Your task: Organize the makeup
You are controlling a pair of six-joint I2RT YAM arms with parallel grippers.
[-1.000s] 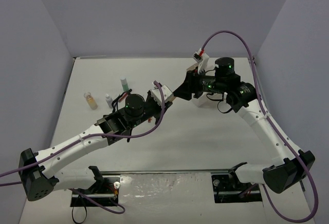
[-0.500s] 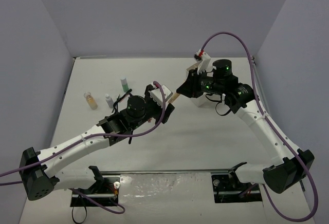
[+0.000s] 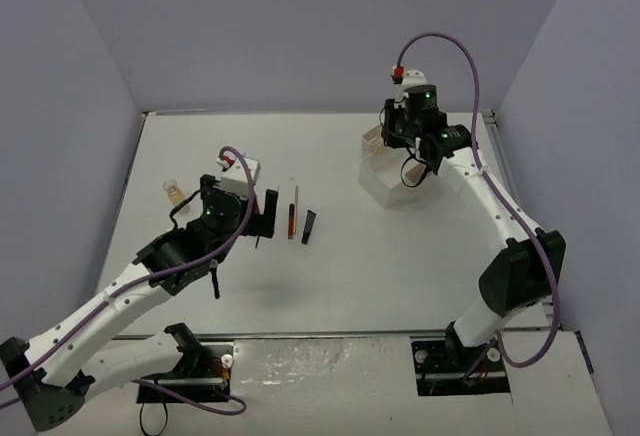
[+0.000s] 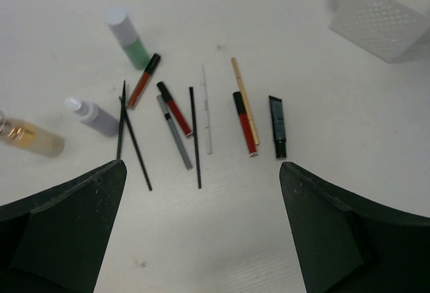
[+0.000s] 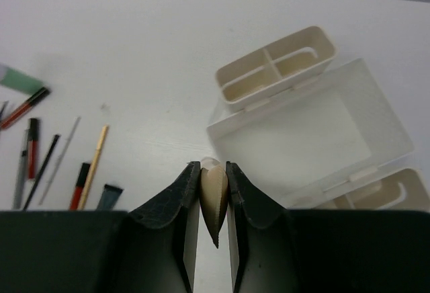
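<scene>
While the white table (image 3: 400, 256) carries most of the makeup in a loose row, the white compartment box (image 5: 302, 138) sits toward its far right, with a divided insert (image 5: 275, 71) at the box's far edge. Above the row, the left gripper (image 4: 201, 171) hangs with its fingers spread wide and nothing between them. Near the box, the right gripper (image 5: 211, 169) is raised and pressed together on a tan pointed piece (image 5: 213, 202).

On the table lie a green bottle (image 4: 129, 37), an amber bottle (image 4: 30, 140) and a grey spray bottle (image 4: 94, 115). To their right are a black tube (image 4: 277, 126) and a red gloss tube (image 4: 244, 123) just beside a tan pencil (image 4: 242, 91). A white pencil (image 4: 207, 108), a black pencil (image 4: 195, 138) and two thin black brushes (image 4: 127, 132) lie between.
</scene>
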